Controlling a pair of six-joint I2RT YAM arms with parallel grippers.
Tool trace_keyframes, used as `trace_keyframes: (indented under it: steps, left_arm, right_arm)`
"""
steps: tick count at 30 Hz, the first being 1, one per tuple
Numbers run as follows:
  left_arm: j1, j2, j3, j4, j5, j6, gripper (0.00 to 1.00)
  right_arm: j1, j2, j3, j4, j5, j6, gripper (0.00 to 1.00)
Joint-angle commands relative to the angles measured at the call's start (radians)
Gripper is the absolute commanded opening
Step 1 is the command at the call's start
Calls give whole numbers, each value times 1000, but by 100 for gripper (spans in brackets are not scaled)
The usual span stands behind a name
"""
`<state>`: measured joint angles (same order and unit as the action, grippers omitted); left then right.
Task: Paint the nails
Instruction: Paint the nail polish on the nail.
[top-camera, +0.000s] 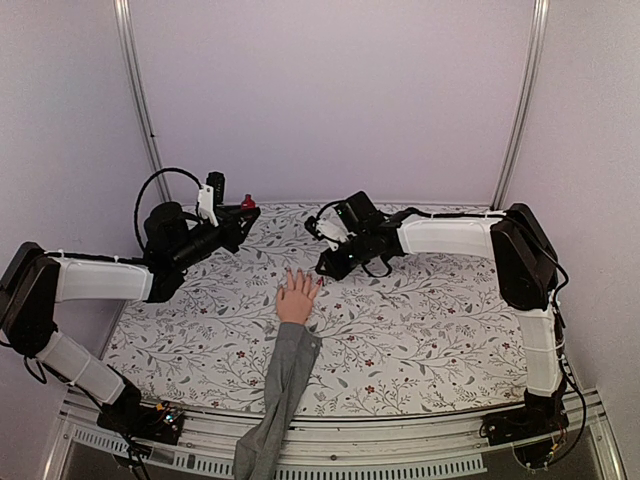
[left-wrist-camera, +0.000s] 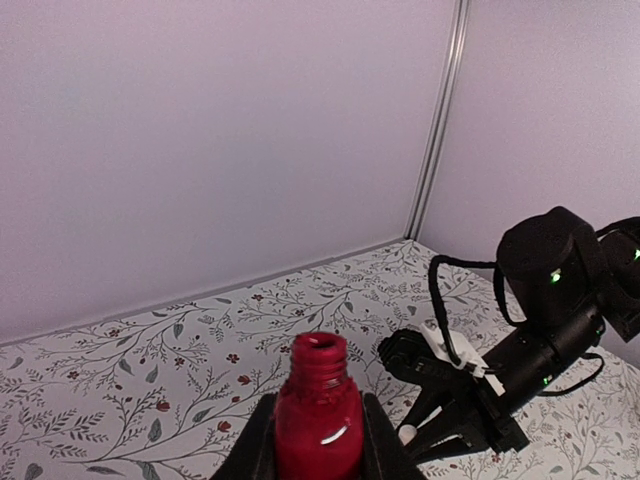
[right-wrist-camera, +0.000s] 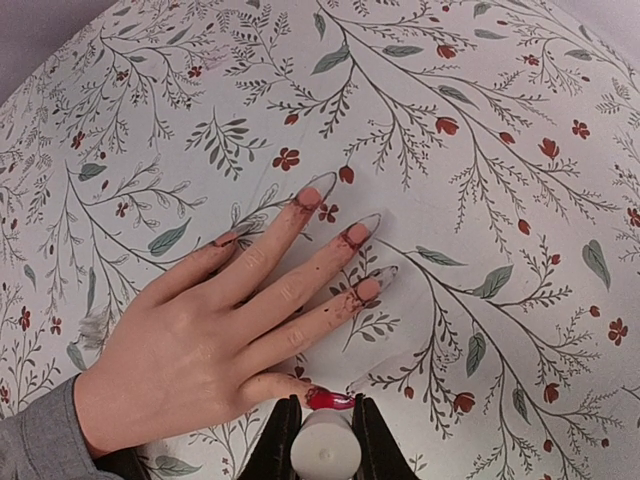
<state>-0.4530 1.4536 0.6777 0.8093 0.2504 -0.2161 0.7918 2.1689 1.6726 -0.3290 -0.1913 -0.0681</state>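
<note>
fingers (right-wrist-camera: 283, 442) of the right gripper (right-wrist-camera: 328, 440) are clamped tight on the white brush cap (right-wrist-camera: 326, 455). the red bristle tip (right-wrist-camera: 330, 400) rests on the nearest digit of the mannequin hand (right-wrist-camera: 190, 350), which lies flat mid-table.

procedure, as i judge it: stroke lightly outward and keep pressure low, since polish is smeared on skin beside the other nails (right-wrist-camera: 318, 188).

the left gripper (left-wrist-camera: 318, 445) is closed around the open red bottle (left-wrist-camera: 320, 375) near the far edge of the table (top-camera: 450, 330), well apart. bare surface right of the hand gives room to withdraw.
</note>
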Motion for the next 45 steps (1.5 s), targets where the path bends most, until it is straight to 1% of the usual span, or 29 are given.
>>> trace_keyframes:
  steps: [1, 45]
  left_arm:
    - [13, -7, -4, 28, -6, 12, 0]
    - [13, -13, -10, 28, -12, 16, 0]
  right_arm:
    - [4, 24, 32, 25, 25, -8, 0]
    - [3, 28, 36, 51, 46, -13, 0]
